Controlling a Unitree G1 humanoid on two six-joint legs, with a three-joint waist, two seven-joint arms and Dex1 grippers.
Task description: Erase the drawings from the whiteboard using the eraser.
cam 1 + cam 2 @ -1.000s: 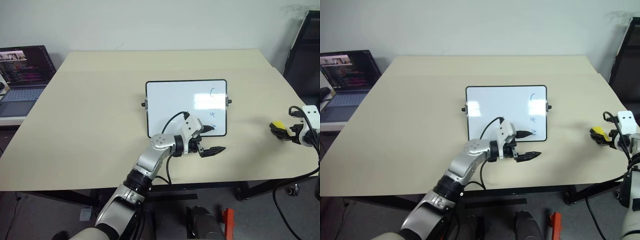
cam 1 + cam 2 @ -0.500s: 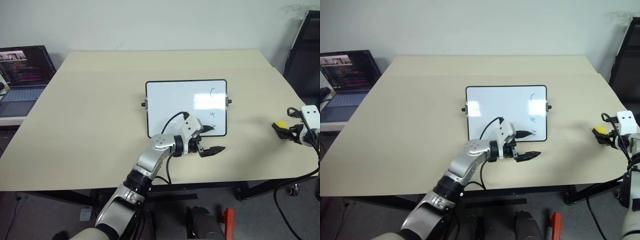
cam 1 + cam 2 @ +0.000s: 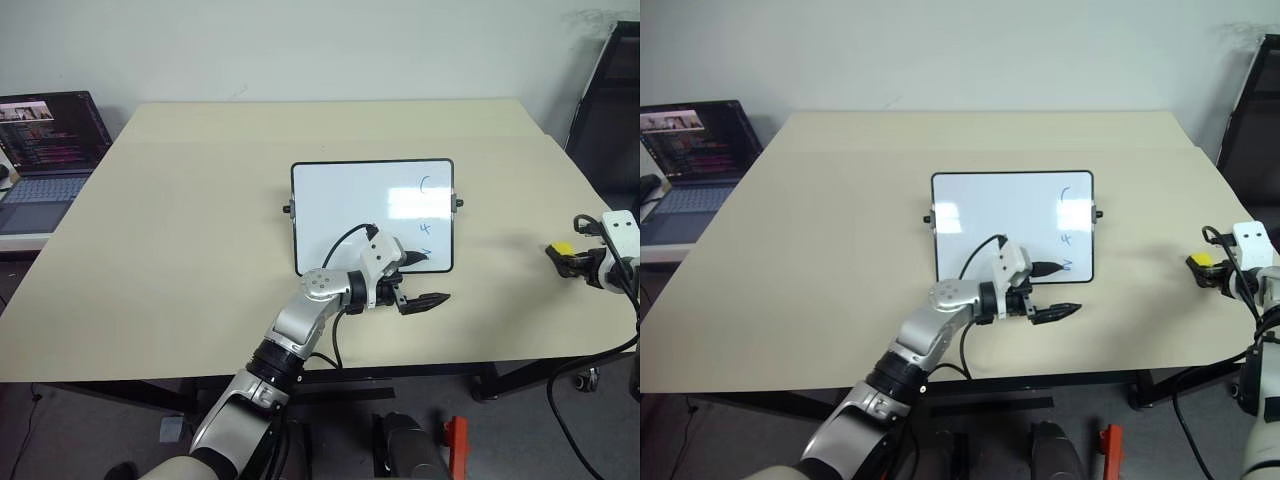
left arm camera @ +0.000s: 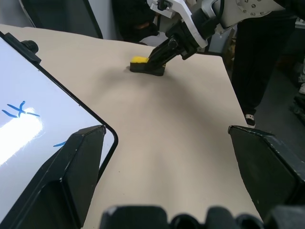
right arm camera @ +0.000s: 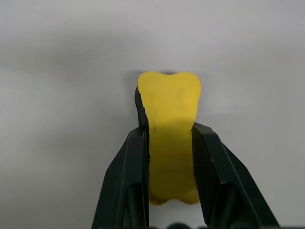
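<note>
— Where's the eraser (image 5: 169, 129) sitting?
— Far right of the table (image 3: 180, 230), well apart from the whiteboard (image 3: 370, 205). The right gripper (image 5: 169, 164) is squeezing it between both fingers.
— And the left gripper (image 3: 425, 285)?
— Hanging spread apart at the board's near right corner, beside the drawings (image 3: 425, 228).

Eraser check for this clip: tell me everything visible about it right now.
The eraser is a small bright yellow block with a dark underside layer, soft-looking: its sides pinch inward where the right gripper clamps it between two black fingers. It sits low on the beige table near the robot's right edge, well apart from the whiteboard.
</note>
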